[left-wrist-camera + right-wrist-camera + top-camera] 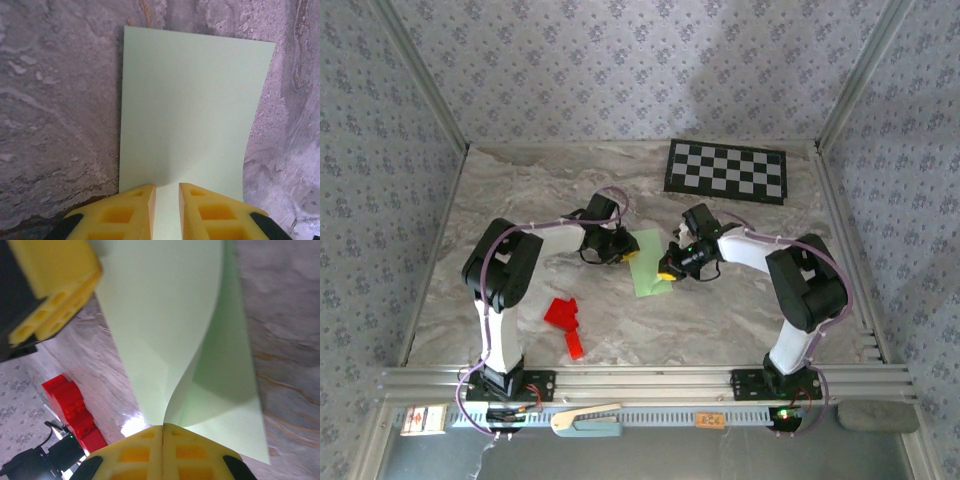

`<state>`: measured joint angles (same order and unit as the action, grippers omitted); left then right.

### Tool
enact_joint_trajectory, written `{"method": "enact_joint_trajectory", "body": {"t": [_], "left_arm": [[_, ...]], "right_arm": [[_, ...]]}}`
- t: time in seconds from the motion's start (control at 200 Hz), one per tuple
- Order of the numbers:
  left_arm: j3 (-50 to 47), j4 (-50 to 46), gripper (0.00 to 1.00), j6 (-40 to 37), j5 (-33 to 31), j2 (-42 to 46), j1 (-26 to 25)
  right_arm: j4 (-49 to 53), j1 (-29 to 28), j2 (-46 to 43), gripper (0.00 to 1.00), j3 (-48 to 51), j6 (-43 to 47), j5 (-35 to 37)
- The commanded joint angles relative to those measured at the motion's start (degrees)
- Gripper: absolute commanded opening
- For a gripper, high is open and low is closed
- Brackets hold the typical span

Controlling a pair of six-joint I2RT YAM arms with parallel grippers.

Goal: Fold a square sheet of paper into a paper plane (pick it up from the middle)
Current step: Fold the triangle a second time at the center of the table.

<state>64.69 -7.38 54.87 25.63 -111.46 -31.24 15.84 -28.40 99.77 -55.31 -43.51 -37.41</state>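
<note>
**Lifting the upper layer: right gripper lifts, left gripper pins**

Your work sits on the grey marbled table [520,190], with the flat black-and-white checkerboard [727,170] well beyond the right gripper and out of the way. The pale green square sheet of thin paper [648,265] lies between your two grippers, touching both. A bright red folded paper shape [565,318] lies apart on the near side of the left gripper; ignore it.

Your right gripper [163,426] has its yellow fingers pressed together on one edge of the sheet. That edge is raised and curls up in a soft bend above the flat part. Your left gripper [167,187] stands with a slim gap between its fingers, tips at the sheet's near edge and the paper stretching flat ahead of them. Whether those tips press down on the sheet I cannot tell.

The sheet is already folded in half, and its upper layer is now being lifted off the lower one. To do it well:

- Plant the left tips so the flat half cannot slide.
- Carry the pinched edge low and slowly across toward the left gripper.
- Match edge to edge and corner to corner before you flatten anything.
- Release only once the bend sits squarely.

A skewed crease here will probably spoil every later fold.
</note>
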Motion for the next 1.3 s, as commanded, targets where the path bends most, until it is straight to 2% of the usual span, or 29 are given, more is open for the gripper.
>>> {"method": "enact_joint_trajectory", "body": {"t": [0.0, 0.35, 1.294], "left_arm": [[-0.29, -3.34, 0.21, -1.35, -1.19, -0.87, -0.3], [-0.54, -3.76, 0.21, -1.61, -1.38, -1.28, -0.27], [-0.89, -3.48, 0.2, -1.16, -1.63, -1.66, -0.6]], "right_arm": [[-2.59, -0.42, 1.37, 0.0, -2.41, 0.1, -1.36], [-5.63, -1.87, 5.64, 0.0, -5.86, -2.53, 1.25], [-3.62, -4.22, 11.15, 0.0, -9.99, -3.45, 4.19]]}}
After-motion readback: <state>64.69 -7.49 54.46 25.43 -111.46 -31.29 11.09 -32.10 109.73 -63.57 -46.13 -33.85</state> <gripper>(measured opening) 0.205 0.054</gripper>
